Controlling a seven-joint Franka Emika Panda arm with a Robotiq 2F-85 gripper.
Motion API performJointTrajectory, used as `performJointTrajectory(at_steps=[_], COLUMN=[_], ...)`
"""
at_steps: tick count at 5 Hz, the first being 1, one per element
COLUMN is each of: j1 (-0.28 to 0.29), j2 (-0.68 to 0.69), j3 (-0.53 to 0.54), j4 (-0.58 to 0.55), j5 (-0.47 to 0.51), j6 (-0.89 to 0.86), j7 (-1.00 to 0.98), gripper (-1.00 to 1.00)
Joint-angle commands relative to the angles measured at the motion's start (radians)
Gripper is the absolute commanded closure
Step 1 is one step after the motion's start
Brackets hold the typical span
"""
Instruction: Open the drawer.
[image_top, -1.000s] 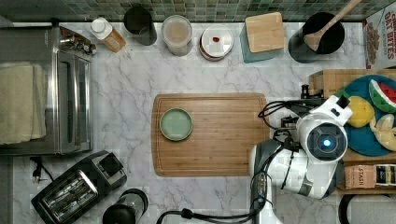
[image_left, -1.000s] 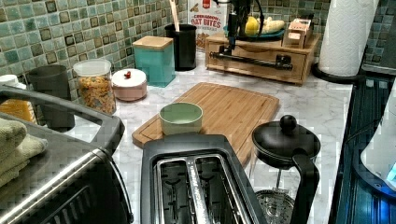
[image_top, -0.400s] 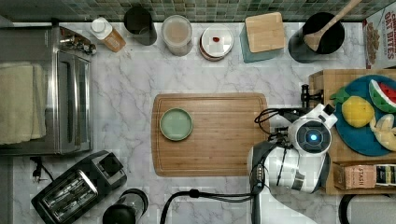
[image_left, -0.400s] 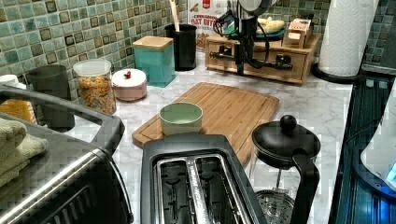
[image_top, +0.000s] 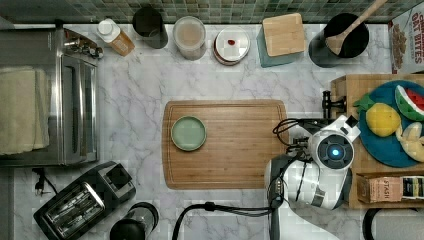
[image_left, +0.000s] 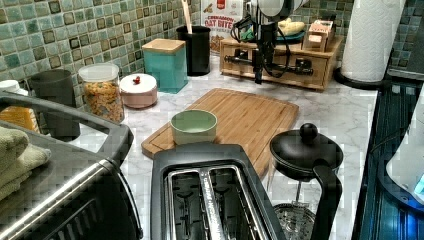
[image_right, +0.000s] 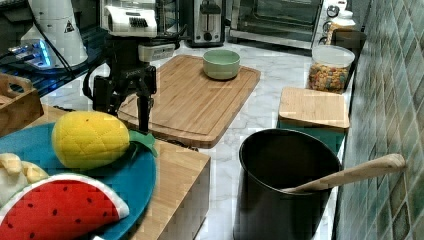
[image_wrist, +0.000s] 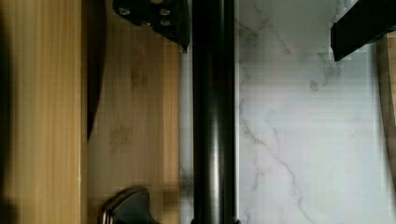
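Black two-finger gripper (image_wrist: 261, 28) spread wide, one finger either side of long black metal bar handle (image_wrist: 214, 116), gripping nothing. Handle fronting light-wood drawer (image_left: 280, 62), at 3 o'clock of rounded-corner wooden cutting board (image_top: 227, 144) in the top view. Round pale-green bowl (image_top: 188, 133) on board toward 9 o'clock.

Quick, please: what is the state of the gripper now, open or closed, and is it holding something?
Gripper: open, fingers on both sides of the long black metal bar handle, not yet closed on it.
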Motion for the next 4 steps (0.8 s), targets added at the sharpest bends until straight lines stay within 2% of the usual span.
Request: performJointTrajectory(at_steps=[1, 2, 3, 4], j1=[-0.023, 0.018, -0.005, -0.002], j2=[0.094, 0.068, 0.079, 0.093], j3=[0.049, 0.028, 0.070, 0.134], j4=[0.048, 0.048, 0.035, 0.050], j5=[0.100, 0.085, 0.126, 0.183], j6=[0.012, -0.057, -0.008, -0.037], j7=[-0.060, -0.021, -0.104, -0.135], gripper=[-1.00, -1.00, -1.00, -1.00])
